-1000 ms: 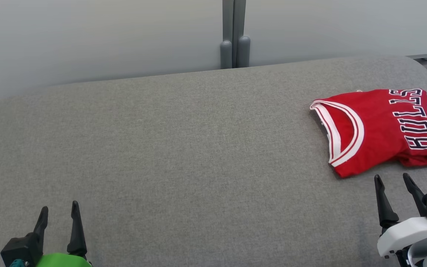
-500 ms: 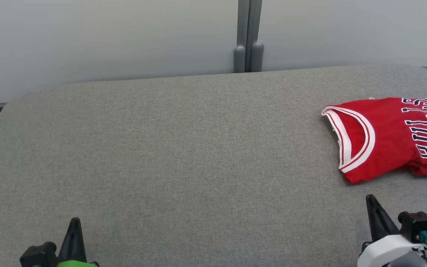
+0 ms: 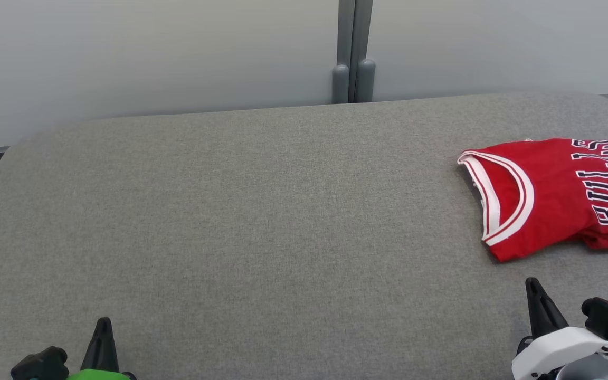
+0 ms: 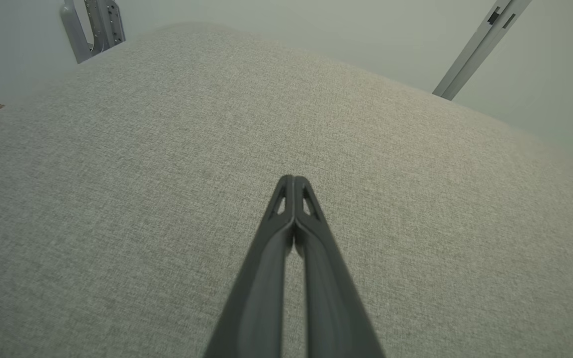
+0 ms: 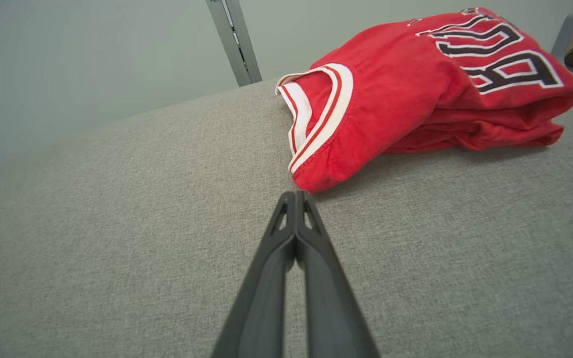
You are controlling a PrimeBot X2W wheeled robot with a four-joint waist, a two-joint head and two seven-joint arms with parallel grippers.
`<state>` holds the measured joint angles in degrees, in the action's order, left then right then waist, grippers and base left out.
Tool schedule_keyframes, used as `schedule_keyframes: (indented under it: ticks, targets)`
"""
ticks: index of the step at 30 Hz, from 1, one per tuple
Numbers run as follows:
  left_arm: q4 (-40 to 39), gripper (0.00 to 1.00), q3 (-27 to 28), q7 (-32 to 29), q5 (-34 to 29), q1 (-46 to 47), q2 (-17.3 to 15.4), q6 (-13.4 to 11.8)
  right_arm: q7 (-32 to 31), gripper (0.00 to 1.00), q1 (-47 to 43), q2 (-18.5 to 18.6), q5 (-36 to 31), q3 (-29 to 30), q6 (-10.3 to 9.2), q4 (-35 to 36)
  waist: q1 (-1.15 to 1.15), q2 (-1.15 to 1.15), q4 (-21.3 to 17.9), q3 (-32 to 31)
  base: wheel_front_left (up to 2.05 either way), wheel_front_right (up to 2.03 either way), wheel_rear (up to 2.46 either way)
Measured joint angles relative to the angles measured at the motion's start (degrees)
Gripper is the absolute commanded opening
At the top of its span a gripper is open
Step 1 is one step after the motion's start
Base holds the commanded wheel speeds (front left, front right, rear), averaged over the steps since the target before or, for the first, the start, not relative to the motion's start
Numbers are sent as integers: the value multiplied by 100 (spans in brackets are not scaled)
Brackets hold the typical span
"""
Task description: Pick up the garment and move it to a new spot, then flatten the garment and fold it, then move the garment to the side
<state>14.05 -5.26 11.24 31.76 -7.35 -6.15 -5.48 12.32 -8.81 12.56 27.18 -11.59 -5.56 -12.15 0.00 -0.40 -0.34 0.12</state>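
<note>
over at the right edge of the grey table [image 3: 262, 211] the folded red jersey [image 3: 552, 195] is lying flat; left gripper [image 4: 292, 179] and right gripper [image 5: 296, 195] are both sitting pinched together, empty; bare top is stretching away leftward

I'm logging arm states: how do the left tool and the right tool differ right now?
The left tool points over bare grey padding; the right tool points at the folded red jersey, just short of its near corner. The left tool sits on a green casing, the right tool on a white casing. Both are shut and empty.
</note>
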Motion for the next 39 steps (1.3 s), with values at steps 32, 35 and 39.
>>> schedule_keyframes:
  ticks: [32, 35, 39]
  targets:
    - [60, 0, 380, -694, 2153, 299, 152, 456, -650, 0, 361, -352, 2419, 633, 421, -68, 0, 0, 16, 2, 0, 0, 0]
    - [75, 0, 419, -734, 2327, 324, 158, 497, -711, 0, 398, -361, 2633, 703, 458, -73, 0, 0, 17, 2, 0, 0, 0]
    - [88, 0, 476, -791, 2520, 407, 164, 548, -764, 0, 414, -380, 2849, 755, 504, -93, 0, 0, 18, 3, 0, 0, 0]
